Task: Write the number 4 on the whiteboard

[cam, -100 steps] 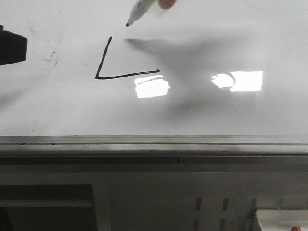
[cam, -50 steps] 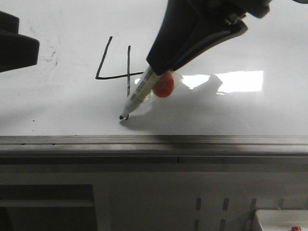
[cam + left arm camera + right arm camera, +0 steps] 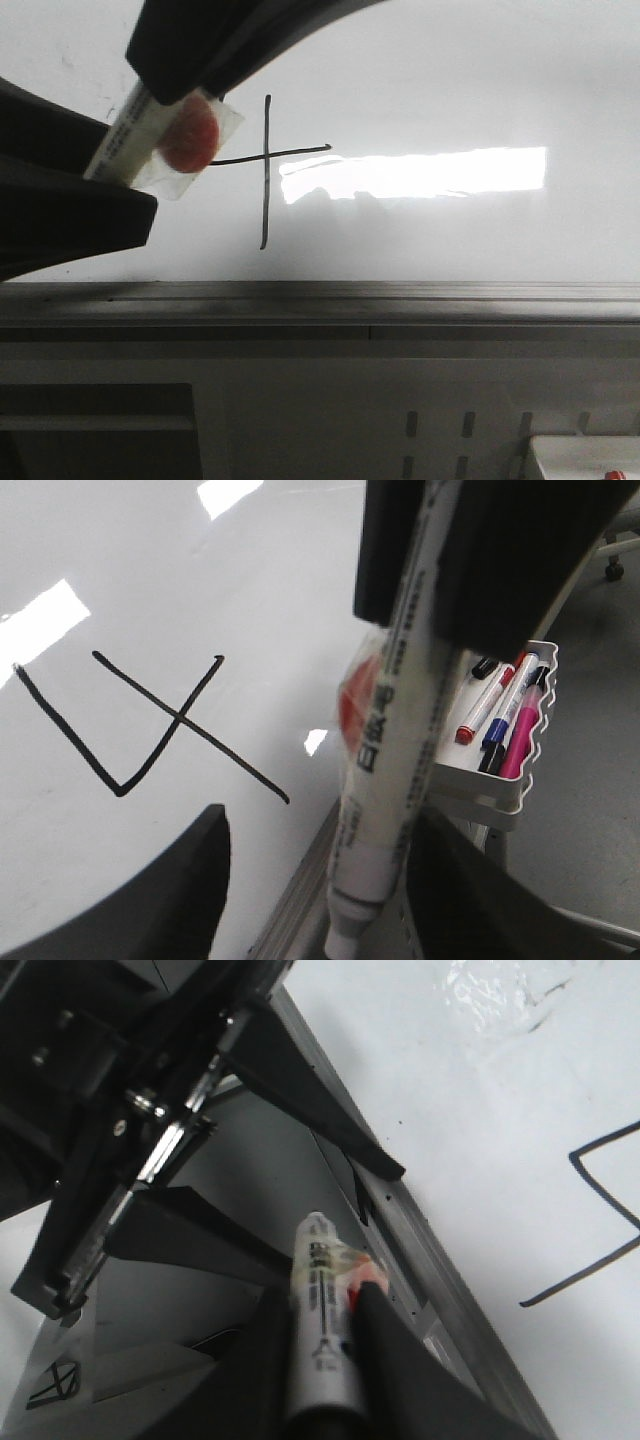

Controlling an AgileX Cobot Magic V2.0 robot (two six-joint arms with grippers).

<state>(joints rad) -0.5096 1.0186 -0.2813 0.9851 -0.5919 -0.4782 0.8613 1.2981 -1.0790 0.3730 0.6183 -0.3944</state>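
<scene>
Marker pen, white-barrelled [image 3: 120, 140], is sitting clamped in right gripper [image 3: 320, 1300] left of finished black number 4 [image 3: 178, 718]; left gripper [image 3: 320, 825] is gaping around it, apparently for handover.

A white marker [image 3: 385, 780] crosses the frame lengthwise, clamped between two dark fingers [image 3: 505, 550]. On the glossy whiteboard [image 3: 150, 580] stands a black hand-drawn number 4 [image 3: 150, 725]. Off the board's edge, a white tray [image 3: 500, 770] holds red, blue, black and pink pens [image 3: 500, 720].

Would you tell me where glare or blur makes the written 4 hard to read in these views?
Front view: a bright glare strip on the whiteboard sits just under the crossbar of the 4, and the close, blurred marker hides its left stroke. Left wrist view: the 4 reads whole; glare patches lie beside it.
</scene>
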